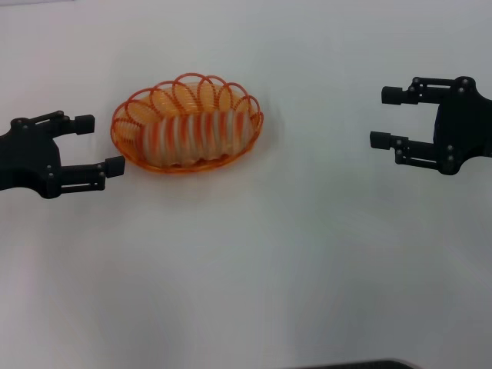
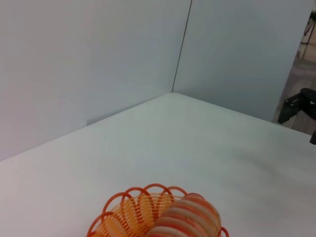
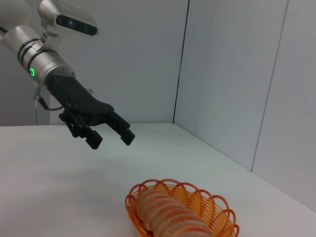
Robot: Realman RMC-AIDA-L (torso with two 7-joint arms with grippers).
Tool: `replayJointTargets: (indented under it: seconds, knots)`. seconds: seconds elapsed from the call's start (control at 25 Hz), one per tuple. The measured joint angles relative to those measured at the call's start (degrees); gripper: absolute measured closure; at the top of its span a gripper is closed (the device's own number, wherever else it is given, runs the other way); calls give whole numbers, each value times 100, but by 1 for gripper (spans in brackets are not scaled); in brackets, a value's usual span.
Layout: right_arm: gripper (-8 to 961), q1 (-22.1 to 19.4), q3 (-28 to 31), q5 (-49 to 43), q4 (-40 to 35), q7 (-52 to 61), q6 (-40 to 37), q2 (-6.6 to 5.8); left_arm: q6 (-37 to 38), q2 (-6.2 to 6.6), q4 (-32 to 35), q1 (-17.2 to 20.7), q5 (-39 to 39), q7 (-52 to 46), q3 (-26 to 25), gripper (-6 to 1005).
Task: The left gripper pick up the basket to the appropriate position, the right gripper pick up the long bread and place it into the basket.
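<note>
On a plain white table (image 1: 254, 277), the basket (image 1: 127, 138) is sitting a little left of centre, and the long bread (image 1: 196, 137) is lying inside it, lengthwise, filling most of the shallow oval. The loaf's orange-red stripes are showing between the looped wire rim on every side, and nothing else is in the basket.

The left end effector (image 1: 101, 144) is hovering just beside the basket's left end, its two black fingers spread apart and holding nothing — both fingertips are hovering well above the rim. The right end effector (image 1: 388, 118) is hanging well apart from the basket on the right, fingers likewise spread and empty.

Judging by how things are lying, the bread is already placed and both arms are holding still (the work itself looks finished). To do this well, the left arm should be keeping its fingers above the rim so no loop of wire gets snagged and dragged. The right arm has open space around it and needs only to be keeping its height.

From the right wrist view, the left end effector (image 3: 109, 132) is floating above the table behind the basket (image 3: 222, 212), with the bread (image 3: 165, 212) resting level inside.
</note>
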Motion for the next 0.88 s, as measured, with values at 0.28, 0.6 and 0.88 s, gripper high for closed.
replayJointTargets:
  seconds: [0.28, 0.6, 0.88]
  knots:
    - [328, -4, 48, 0, 0, -4, -17, 0, 9, -8, 0, -6, 4, 0, 0, 113]
    - [329, -9, 67, 0, 0, -3, -23, 0, 29, -9, 4, -13, 6, 0, 1, 113]
    - [328, -14, 73, 0, 1, -4, -23, 0, 40, -9, 14, -6, 6, 0, 0, 113]
